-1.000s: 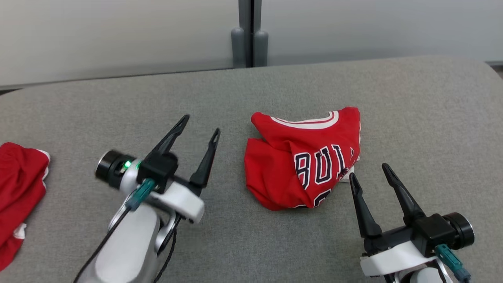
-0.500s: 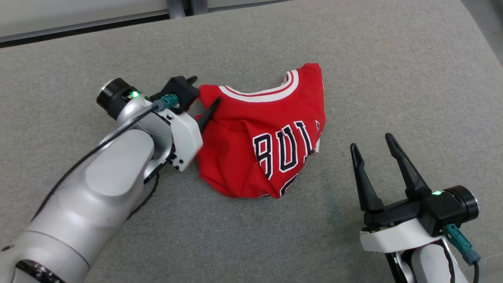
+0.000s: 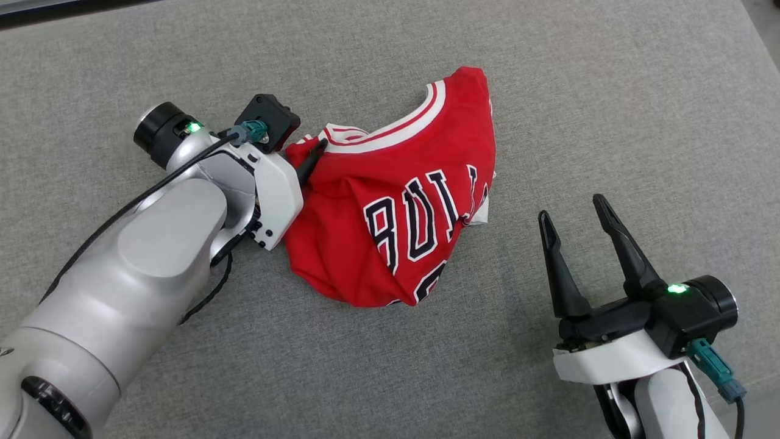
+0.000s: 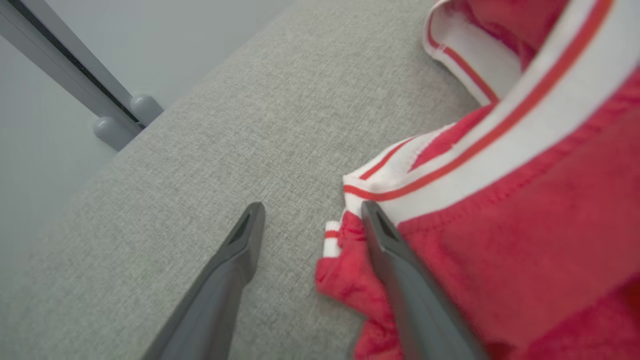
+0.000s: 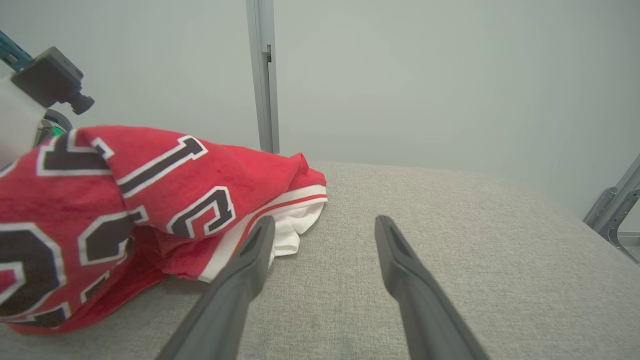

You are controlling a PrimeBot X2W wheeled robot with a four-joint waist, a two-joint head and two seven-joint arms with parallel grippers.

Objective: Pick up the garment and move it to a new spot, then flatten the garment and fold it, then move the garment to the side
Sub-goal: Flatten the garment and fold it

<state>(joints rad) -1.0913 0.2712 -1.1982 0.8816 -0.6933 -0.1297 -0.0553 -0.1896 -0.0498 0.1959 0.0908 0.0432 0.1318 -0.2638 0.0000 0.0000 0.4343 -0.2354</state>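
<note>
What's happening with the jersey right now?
The left pincer is open at the left edge of the crumpled red jersey. One finger is against the cloth and the other is over the bare grey surface, so a bit of trimmed edge sits between them. Nothing is gripped yet, and the jersey lies bunched and unlifted. The right pincer is open too, just off the jersey's right side, not touching it.
</note>
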